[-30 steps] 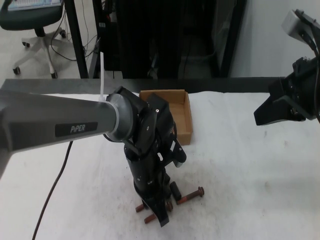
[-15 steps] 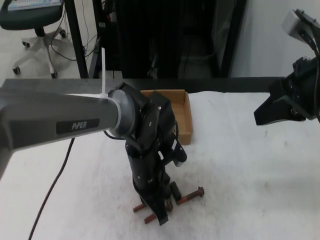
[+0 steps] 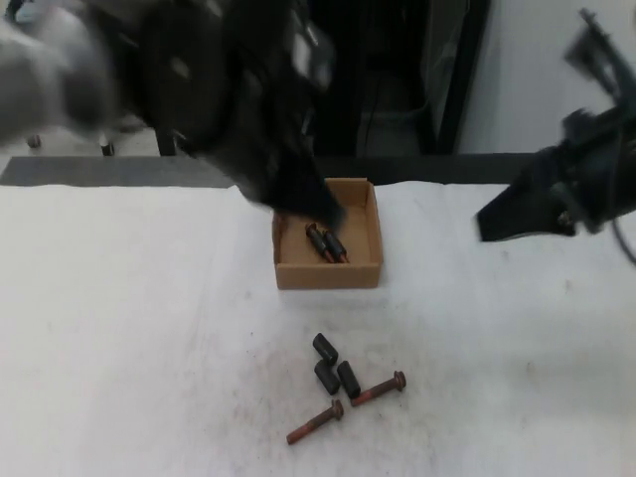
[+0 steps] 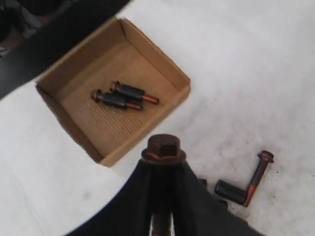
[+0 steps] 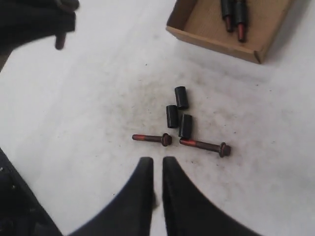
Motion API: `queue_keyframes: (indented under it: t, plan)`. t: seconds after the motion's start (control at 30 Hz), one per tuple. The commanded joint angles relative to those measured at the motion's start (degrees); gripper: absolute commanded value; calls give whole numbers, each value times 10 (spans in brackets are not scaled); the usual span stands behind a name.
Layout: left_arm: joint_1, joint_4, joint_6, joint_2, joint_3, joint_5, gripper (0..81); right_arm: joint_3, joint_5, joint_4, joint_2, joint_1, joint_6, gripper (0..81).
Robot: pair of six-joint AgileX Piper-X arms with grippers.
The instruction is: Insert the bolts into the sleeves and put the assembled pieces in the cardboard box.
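The left pincer point(image 4: 162, 172) pinched a bolt point(image 4: 163, 149) by the shank next to its head, above the counter point(image 4: 256, 59) near the cardboard box point(image 4: 98, 129), which held two assembled pieces point(image 4: 120, 96) toward the far edge. The right pincer point(image 5: 157, 169), slightly open and empty, hung to the right of three bunched sleeves point(image 5: 178, 114) and two loose bolts point(image 5: 204, 145) nearer the front edge; grasping one sleeve could set its neighbours rolling.
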Motion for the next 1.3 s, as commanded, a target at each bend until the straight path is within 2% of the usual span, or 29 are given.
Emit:
queue_keyframes:
  t: [0.0,0.1,0.23,0.37,0.57,0.8,1.03,1.27]
  plan:
    - [21,-9,-31,-59,17,7,4,3,12,-19,20,23,3,195]
    - [53,-15,-34,-133,43,7,4,2,58,-58,65,76,16,302]
    - [99,-31,-41,-230,91,7,4,-15,125,-103,129,143,17,284]
    - [139,-48,-65,-334,132,7,4,-63,170,-95,207,178,6,277]
    - [156,-60,-64,-431,186,7,4,-175,267,9,318,193,-65,277]
    - [156,-59,-64,-479,239,7,4,-262,321,24,382,196,-66,277]
    - [156,-37,-64,-483,274,7,4,-316,323,38,414,210,-65,277]
    - [156,-37,-64,-483,285,7,4,-318,326,77,441,232,-65,277]
